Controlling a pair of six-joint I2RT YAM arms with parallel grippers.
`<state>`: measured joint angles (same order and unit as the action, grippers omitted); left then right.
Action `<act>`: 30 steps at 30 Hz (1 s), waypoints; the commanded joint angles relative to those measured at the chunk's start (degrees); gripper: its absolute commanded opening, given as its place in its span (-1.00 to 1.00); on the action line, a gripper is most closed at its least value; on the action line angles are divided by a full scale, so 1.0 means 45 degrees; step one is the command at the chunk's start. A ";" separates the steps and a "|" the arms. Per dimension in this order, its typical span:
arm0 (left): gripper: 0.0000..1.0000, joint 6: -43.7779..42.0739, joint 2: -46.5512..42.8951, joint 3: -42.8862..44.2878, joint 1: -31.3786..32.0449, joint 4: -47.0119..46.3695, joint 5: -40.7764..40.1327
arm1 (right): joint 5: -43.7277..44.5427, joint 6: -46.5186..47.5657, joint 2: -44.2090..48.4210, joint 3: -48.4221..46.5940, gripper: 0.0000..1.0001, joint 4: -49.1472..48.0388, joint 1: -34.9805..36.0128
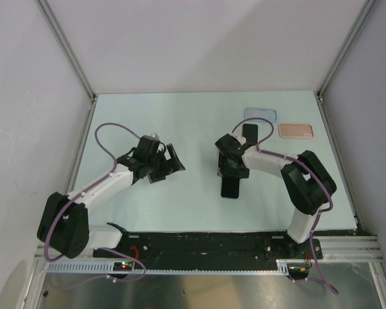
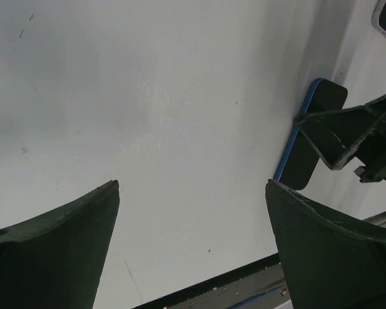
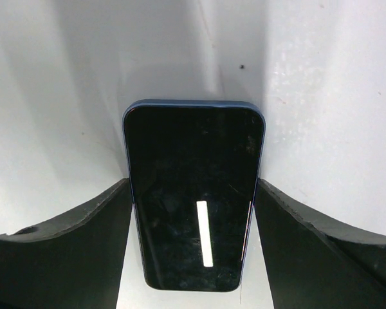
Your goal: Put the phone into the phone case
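From above: the right tool [image 1: 232,172] is clamped on the phone [image 1: 230,189], a flat black slab on the pale desk [image 1: 148,122]; the translucent blue phone case [image 1: 260,114] lies apart, farther back.

Left wrist: the left tool [image 2: 193,187] stands wide apart.

Right wrist: glossy face, rounded corners, thin blue edge, touching both fingers [image 3: 71,238].

No readable text, label, brand, number or sign in any view. Phone [image 3: 193,193] face is dark and glossy. Its only mark is one bright white bar of glare, with no characters. Other surfaces are too small or too blurred to make out any lettering.
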<state>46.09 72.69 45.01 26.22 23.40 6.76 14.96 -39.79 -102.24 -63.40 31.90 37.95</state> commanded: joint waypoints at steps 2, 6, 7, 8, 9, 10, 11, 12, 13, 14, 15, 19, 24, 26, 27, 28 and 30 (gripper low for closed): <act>0.97 0.0528 0.0986 0.0520 0.0382 -0.1240 0.0272 | -0.1829 0.1580 -0.0206 -0.0404 0.41 -0.1934 0.0032; 0.97 0.0740 0.1845 0.0685 0.0700 -0.1627 0.0329 | -0.2175 0.2217 -0.0021 -0.0470 0.53 -0.2255 -0.0102; 0.97 0.0757 0.1987 0.0771 0.0738 -0.1675 0.0341 | -0.2076 0.2326 0.0031 -0.0535 0.59 -0.2192 -0.0118; 0.97 0.0766 0.2117 0.0833 0.0766 -0.1709 0.0346 | -0.1929 0.2411 0.0105 -0.0567 0.70 -0.2111 -0.0126; 0.97 0.0780 0.2211 0.0903 0.0781 -0.1716 0.0349 | -0.1816 0.2521 0.0240 -0.0583 0.78 -0.2051 -0.0188; 0.97 0.0787 0.2267 0.0958 0.0788 -0.1719 0.0341 | -0.1750 0.2586 0.0366 -0.0591 0.87 -0.1972 -0.0249; 0.97 0.0790 0.2306 0.1005 0.0801 -0.1731 0.0337 | -0.1746 0.2609 0.0566 -0.0595 0.93 -0.1913 -0.0426; 0.96 0.0792 0.2325 0.1048 0.0798 -0.1727 0.0335 | -0.1784 0.2620 0.0832 -0.0597 0.96 -0.1855 -0.0602; 0.96 0.0793 0.2334 0.1069 0.0797 -0.1735 0.0334 | -0.1880 0.2616 0.1072 -0.0618 0.97 -0.1825 -0.0876; 0.96 0.0794 0.2339 0.1099 0.0796 -0.1719 0.0362 | -0.1948 0.2604 0.1359 -0.0628 0.98 -0.1801 -0.1100; 0.96 0.0794 0.2322 0.1134 0.0795 -0.1721 0.0396 | -0.1894 0.2540 0.1570 -0.0712 0.98 -0.1769 -0.1457; 0.95 0.0831 0.2051 0.1132 0.0790 -0.1719 0.0626 | -0.1371 0.1755 0.1867 -0.1607 0.91 -0.0803 -0.3433; 0.94 0.0914 0.1108 0.0756 0.0797 -0.1718 0.0731 | 0.0244 0.0076 0.0816 -0.3194 0.63 0.0184 -0.6297; 0.94 0.0917 0.0692 0.0563 0.0795 -0.1722 0.0720 | 0.0844 -0.1045 0.0100 -0.4095 0.47 0.0828 -0.7104; 0.94 0.0924 0.0463 0.0465 0.0795 -0.1713 0.0722 | 0.0976 -0.1531 -0.0417 -0.4505 0.37 0.1332 -0.7467; 0.94 0.0947 0.0280 0.0358 0.0785 -0.1708 0.0742 | 0.1140 -0.2174 -0.0841 -0.5101 0.31 0.1780 -0.7863; 0.94 0.0974 -0.0071 0.0195 0.0788 -0.1705 0.0787 | 0.1288 -0.3116 -0.1726 -0.6119 0.23 0.2745 -0.8467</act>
<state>49.58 76.51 47.22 29.71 16.86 9.32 15.84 -42.28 -102.87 -83.66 33.98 3.75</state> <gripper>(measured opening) 0.972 0.645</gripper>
